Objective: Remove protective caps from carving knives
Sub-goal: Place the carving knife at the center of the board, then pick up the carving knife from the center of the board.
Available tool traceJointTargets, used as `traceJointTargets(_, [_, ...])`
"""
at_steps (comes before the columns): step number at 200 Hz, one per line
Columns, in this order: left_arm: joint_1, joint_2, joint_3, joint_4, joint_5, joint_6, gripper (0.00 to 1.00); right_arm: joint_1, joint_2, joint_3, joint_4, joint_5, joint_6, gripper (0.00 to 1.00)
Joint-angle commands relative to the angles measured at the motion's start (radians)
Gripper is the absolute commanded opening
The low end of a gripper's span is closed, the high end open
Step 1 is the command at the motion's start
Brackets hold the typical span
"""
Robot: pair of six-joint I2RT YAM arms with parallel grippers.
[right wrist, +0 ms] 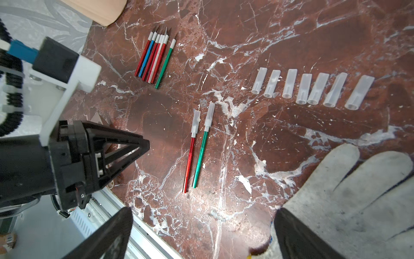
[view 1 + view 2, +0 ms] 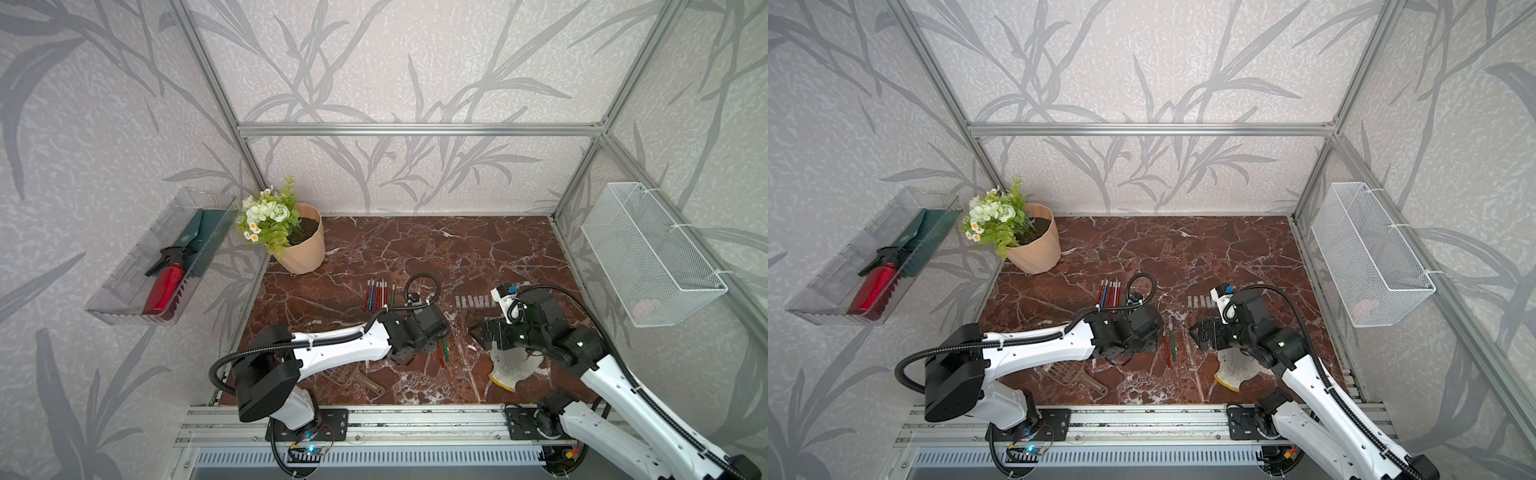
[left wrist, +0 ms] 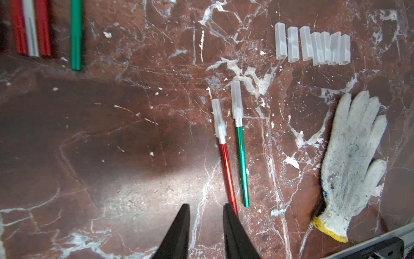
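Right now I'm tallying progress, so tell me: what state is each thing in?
Red knife, capped, lying flat.
Green knife, capped, lying beside it.
Other knives, uncapped, blades bare, grouped together.
Loose caps, seven, off, in a row.
Left hand, open, empty.
Right hand, wide open, empty.
Glove, lying flat.

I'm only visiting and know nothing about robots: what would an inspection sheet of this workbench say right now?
Surface: marble table, white flecks scattered.
Job's things: seven loose caps in a row; uncapped knives bundled; red knife and green knife still capped, side by side.
Clutter: glove, brown scoop, flower pot.
Grippers: left gripper partly open, empty; right gripper wide open, empty, over the glove.
Cables: black hoses along both arms.
Surroundings: clear shelf holding red bottle; white mesh basket; leaf-patterned walls.
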Motion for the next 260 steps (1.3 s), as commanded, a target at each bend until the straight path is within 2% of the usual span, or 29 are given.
traceJointTargets(1, [-0.024,0.043,0.004,0.034,-0.045,-0.067,0.3,0.005,-0.033,-0.016,-0.04,-0.003,0.018,0.99])
traceJointTargets(66, [-0.08,0.182,0.085,0.031,-0.025,-0.061,0.3,0.006,-0.057,-0.032,-0.03,0.001,0.023,0.99])
traceJointTargets(163, [-0.08,0.259,0.093,0.098,0.0,-0.049,0.3,0.006,-0.051,-0.031,-0.028,0.0,0.021,0.99])
traceJointTargets(260, [-0.061,0.305,0.102,0.061,-0.015,-0.039,0.19,0.006,-0.022,-0.026,-0.023,0.016,0.018,0.99])
